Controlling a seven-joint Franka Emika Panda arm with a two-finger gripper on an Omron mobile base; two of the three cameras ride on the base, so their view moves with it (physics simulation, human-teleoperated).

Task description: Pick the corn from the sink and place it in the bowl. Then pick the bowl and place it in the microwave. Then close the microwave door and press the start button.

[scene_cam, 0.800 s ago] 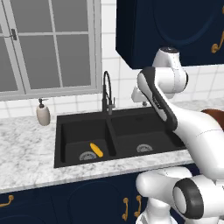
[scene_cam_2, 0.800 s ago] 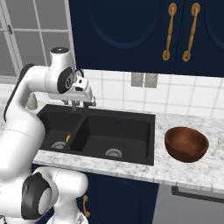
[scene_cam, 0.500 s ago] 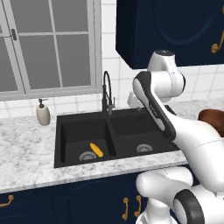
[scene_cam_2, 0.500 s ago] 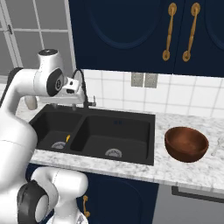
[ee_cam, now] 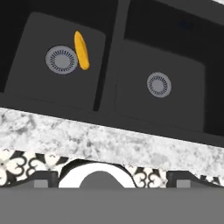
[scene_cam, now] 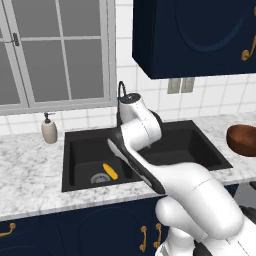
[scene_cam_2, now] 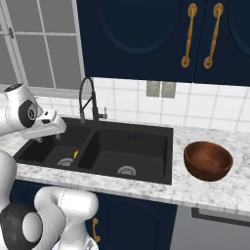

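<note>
The corn [ee_cam: 81, 50] lies beside the left drain [ee_cam: 61, 60]; hand's grip state can't be told.

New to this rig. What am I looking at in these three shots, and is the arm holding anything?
It is a rendered kitchen with a white robot arm on a driving base. Two pictures come from cameras on the base, behind the arm to its left and right; the third looks along the hand, down into the sink. The black two-basin sink sits in a marble counter. The corn, a small yellow cob, lies in one basin beside the drain. The bowl stands empty on the counter, apart from the sink. A soap dispenser stands by the window. Nothing looks held: the corn is loose in the basin, though the fingers themselves are not clear enough to judge.
</note>
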